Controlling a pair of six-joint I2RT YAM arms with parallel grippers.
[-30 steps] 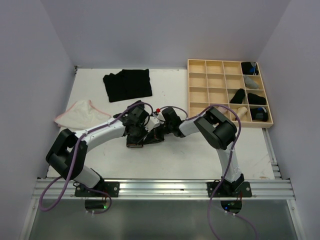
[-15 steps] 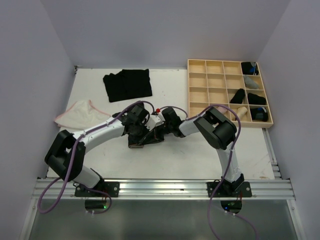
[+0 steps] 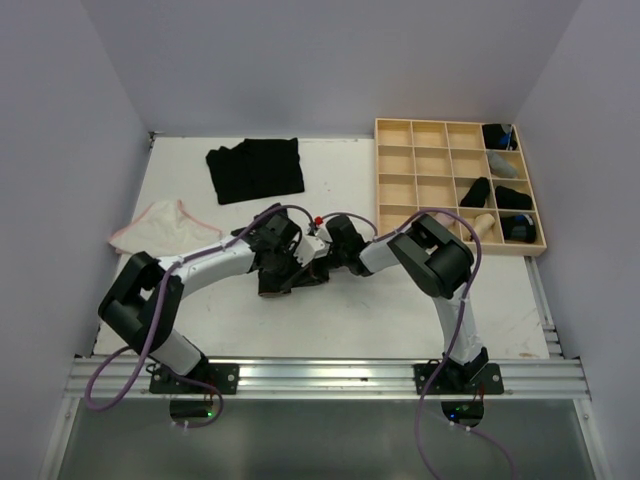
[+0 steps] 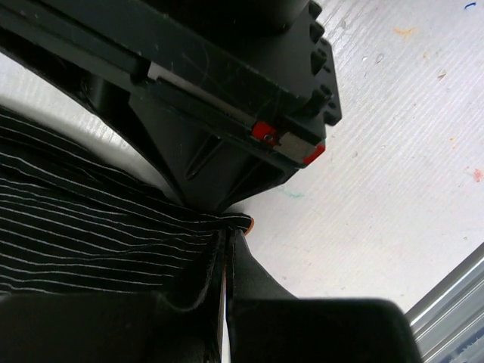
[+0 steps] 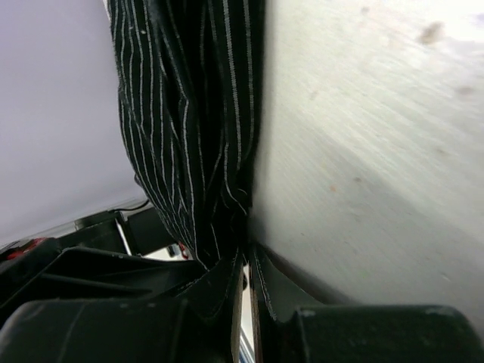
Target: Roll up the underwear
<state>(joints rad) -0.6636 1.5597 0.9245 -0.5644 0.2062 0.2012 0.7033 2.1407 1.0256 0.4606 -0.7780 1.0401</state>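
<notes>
Mid-counter, a black pinstriped brief lies low between the two arms. The left fingers are pressed together on one edge of it, and the right fingers are clamped on a fold of it. A black pile and a whitish brief lie farther back on the left, and small rolls sit in the tray on the right.

Pale lilac walls enclose a white table; an aluminium rail edges its near side.
</notes>
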